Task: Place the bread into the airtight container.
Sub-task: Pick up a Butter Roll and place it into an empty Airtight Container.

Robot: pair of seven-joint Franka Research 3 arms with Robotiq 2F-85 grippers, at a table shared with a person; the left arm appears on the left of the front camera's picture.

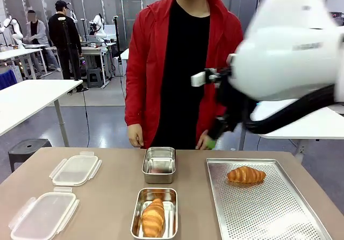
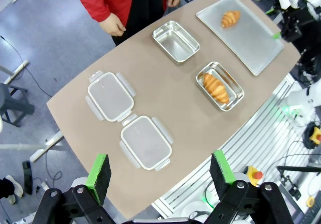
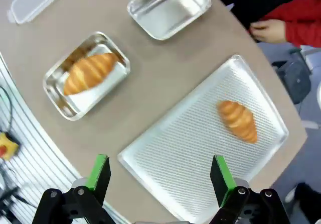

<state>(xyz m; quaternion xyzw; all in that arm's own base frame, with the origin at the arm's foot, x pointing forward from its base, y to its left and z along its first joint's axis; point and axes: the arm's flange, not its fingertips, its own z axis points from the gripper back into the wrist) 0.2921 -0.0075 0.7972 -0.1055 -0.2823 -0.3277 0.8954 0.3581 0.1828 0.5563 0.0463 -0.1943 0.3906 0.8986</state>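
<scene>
One croissant (image 1: 245, 175) lies on the perforated metal tray (image 1: 269, 213) at the right. A second croissant (image 1: 153, 217) sits inside the near steel container (image 1: 171, 197). Behind it stands an empty steel container (image 1: 159, 162). My right gripper (image 3: 159, 174) hangs open high over the tray's near edge, with that croissant (image 3: 238, 120) ahead of it and nothing between its fingers. In the front view the right gripper (image 1: 215, 135) shows as a blurred black shape with a green pad. From well above the table's left end, my open left gripper (image 2: 159, 171) looks down on everything.
Two clear plastic lids (image 1: 75, 169) (image 1: 44, 214) lie on the table's left side. A person in a red jacket stands at the far edge, one hand (image 1: 136, 136) hanging near the table. My right arm (image 1: 290, 46) fills the upper right of the front view.
</scene>
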